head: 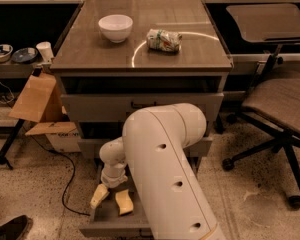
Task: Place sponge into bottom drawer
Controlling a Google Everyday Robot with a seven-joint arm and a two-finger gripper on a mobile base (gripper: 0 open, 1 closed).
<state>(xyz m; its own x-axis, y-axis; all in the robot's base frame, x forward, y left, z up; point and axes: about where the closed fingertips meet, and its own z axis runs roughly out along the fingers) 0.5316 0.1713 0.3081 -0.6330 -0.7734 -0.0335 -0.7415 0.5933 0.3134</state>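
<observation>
The bottom drawer point(104, 219) is pulled open at the foot of the grey cabinet. My gripper point(111, 199) hangs over the left part of its inside, at the end of the white arm point(165, 174). The fingers point(99, 196) are spread apart, with one pale finger showing. The sponge shows on the drawer floor, just right of the gripper; the arm covers most of the drawer's right side.
A white bowl point(115, 27) and a green-and-white snack bag point(163, 39) sit on the cabinet top. Two shallower drawers point(140, 106) are above the open one. A cardboard box point(37, 99) and a cable lie at left, an office chair point(282, 101) at right.
</observation>
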